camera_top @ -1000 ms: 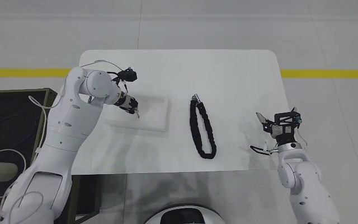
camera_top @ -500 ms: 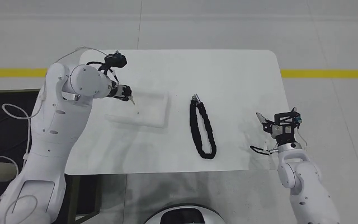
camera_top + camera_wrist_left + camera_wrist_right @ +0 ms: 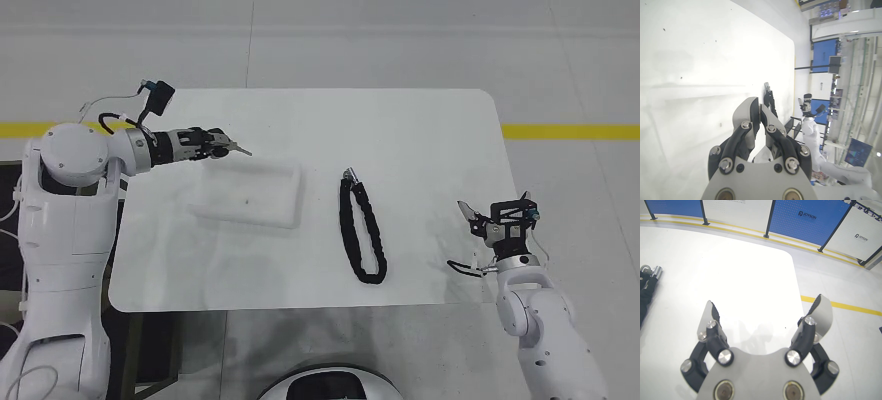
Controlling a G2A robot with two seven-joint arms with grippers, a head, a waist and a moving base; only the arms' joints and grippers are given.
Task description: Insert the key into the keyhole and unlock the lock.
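A black chain lock [image 3: 361, 232] with a silver lock head [image 3: 349, 176] lies in the middle of the white table [image 3: 420, 130]. My left gripper [image 3: 228, 146] hovers above the table's far left, shut on the thin metal key [image 3: 760, 113] [image 3: 243, 152], whose blade juts out toward the lock. In the left wrist view the lock [image 3: 770, 100] lies beyond the fingertips. My right gripper [image 3: 470, 238] stands open over the table's near right edge, nothing between its fingers [image 3: 712, 310]. The lock head [image 3: 656, 271] is seen off to the side in the right wrist view.
A flat white foam pad [image 3: 250, 198] lies on the table below and to the right of my left gripper. A yellow floor line [image 3: 560, 131] runs behind the table. Bare tabletop separates the lock from my right gripper.
My left arm has lifted off the white pad with the key and swung back and left, turning so the gripper points sideways toward the lock. The right arm has not moved.
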